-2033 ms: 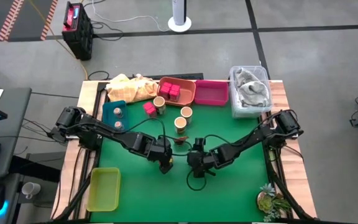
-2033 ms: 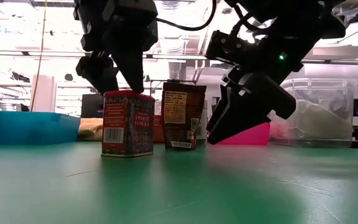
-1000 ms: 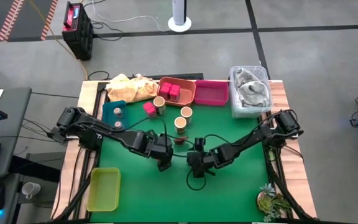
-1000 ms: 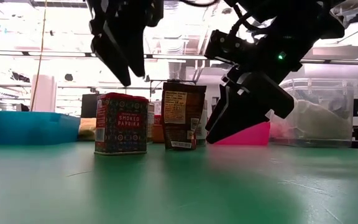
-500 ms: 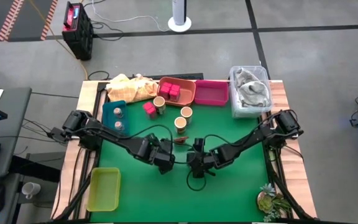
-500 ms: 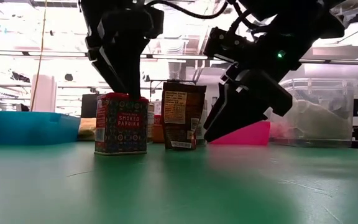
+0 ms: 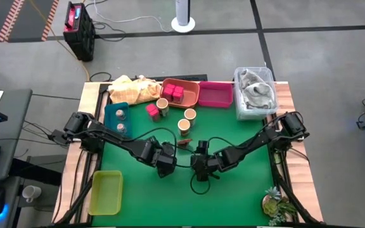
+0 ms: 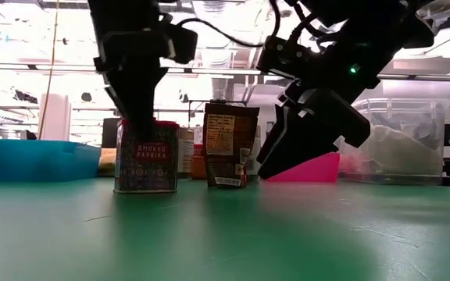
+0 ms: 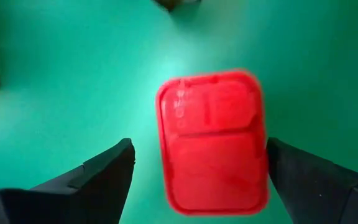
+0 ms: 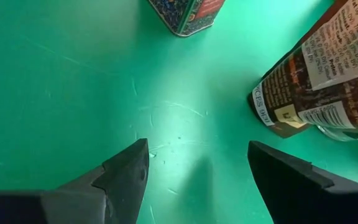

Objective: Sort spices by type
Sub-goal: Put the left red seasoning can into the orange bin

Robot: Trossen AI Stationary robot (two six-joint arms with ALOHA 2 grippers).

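High view, read from the left of the frame across: your yellow-green tray (image 7: pixel 105 192) at lower left looks empty, while the teal tray (image 7: pixel 116 118) above it carries two small shakers (image 7: pixel 120 114). Next, near the top centre, one pink cube (image 7: pixel 152 111) sits on the green mat (image 7: pixel 246 183) beside a wooden jar (image 7: pixel 163 106), and two more jars (image 7: pixel 189 115) stand apart from the trays. The orange tray (image 7: pixel 180 92) already has pink cubes in it; the magenta tray (image 7: pixel 215 94) seems bare.

At mid-frame your left gripper (image 9: pixel 194 171) hangs over the red paprika tin (image 9: pixel 212 140), fingers spread wide on either side of its lid, not yet closed on it. In the low view that tin (image 8: pixel 146 158) stands upright on the mat, left of a brown pouch (image 8: pixel 230 144). Your right gripper (image 10: pixel 197 168) hovers just beside the pouch, fingers parted and holding nothing.

I judge you partway through: cubes and shakers have started, but the jars, loose cube, tin and pouch remain unsorted.
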